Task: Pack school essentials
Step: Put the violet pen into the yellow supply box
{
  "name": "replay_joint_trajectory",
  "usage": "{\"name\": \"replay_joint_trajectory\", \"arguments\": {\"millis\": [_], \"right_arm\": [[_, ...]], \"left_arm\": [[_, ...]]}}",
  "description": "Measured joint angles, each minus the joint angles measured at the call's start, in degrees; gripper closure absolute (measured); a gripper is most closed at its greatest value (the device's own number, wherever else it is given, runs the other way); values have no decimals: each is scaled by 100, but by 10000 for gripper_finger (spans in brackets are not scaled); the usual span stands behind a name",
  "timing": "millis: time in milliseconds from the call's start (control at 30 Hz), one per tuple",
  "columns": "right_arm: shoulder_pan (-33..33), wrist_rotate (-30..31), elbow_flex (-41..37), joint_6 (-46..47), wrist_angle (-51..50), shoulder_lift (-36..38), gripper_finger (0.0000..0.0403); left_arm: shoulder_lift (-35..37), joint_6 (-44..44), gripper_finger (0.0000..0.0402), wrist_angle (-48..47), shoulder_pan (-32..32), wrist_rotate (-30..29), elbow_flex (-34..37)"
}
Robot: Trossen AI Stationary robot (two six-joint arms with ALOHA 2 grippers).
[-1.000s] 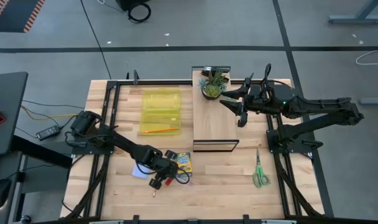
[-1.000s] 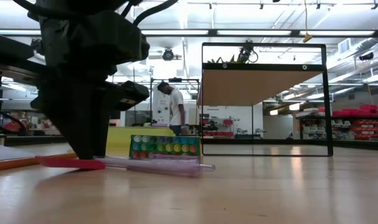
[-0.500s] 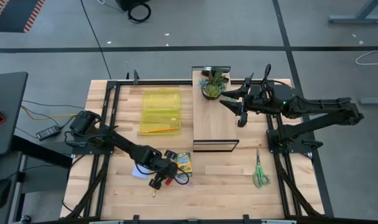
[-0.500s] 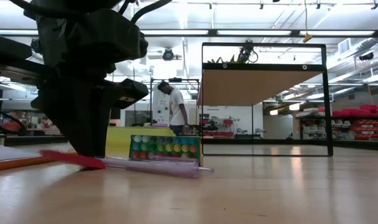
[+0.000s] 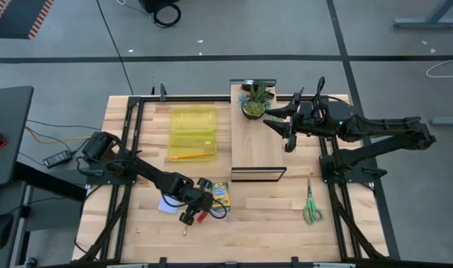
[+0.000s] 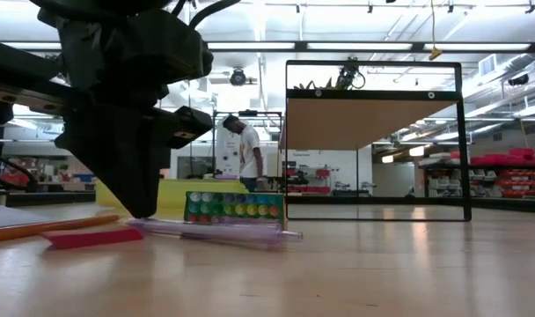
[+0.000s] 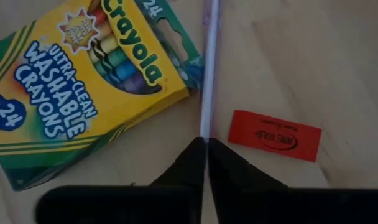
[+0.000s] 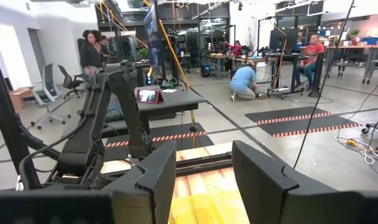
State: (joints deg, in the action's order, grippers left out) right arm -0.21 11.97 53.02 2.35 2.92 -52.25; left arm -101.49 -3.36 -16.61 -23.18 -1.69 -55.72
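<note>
My left gripper (image 7: 204, 144) is down at the table's near side, its fingers pressed together on the end of a thin clear pen (image 7: 208, 68). The pen's long axis runs straight on from my fingers, pointing away from the wrist; in the low view it lies flat on the wood (image 6: 216, 232). Just beside my fingertips lies a small flat red eraser (image 7: 275, 135), its long side angled across the pen's line; its dark print is too small to read. On the pen's other side, touching it, the crayon box (image 7: 83, 81) lies flat and tilted, reading "Crayola", "ULTRA-CLEAN WASHABLE CRAYONS" and "24". Farther out in the high view, the green-handled scissors (image 5: 311, 205) lie toward the right with blades pointing to the far edge. My right gripper (image 5: 289, 132) hangs part spread, holding nothing, over the wooden board (image 5: 258, 145) near the potted plant (image 5: 255, 99)
</note>
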Motion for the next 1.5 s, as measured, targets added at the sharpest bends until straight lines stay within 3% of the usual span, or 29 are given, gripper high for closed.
{"name": "replay_joint_trajectory", "arguments": {"millis": [200, 333, 867, 1167, 1500], "right_arm": [[0, -1, 0, 0, 0, 0, 240], [0, -1, 0, 0, 0, 0, 240], [-2, -1, -1, -2, -35, 0, 240], [-2, -1, -1, -4, -33, 0, 240], [0, -1, 1, -2, -31, 0, 240]], "left_arm": [[0, 112, 300, 352, -2, -149, 0], [4, 33, 281, 594, -2, -169, -9], [-212, -259, 315, 693, 13, -171, -4], [-212, -1060, 309, 677, 13, 3, -4], [-210, -780, 321, 411, 52, 304, -49]]}}
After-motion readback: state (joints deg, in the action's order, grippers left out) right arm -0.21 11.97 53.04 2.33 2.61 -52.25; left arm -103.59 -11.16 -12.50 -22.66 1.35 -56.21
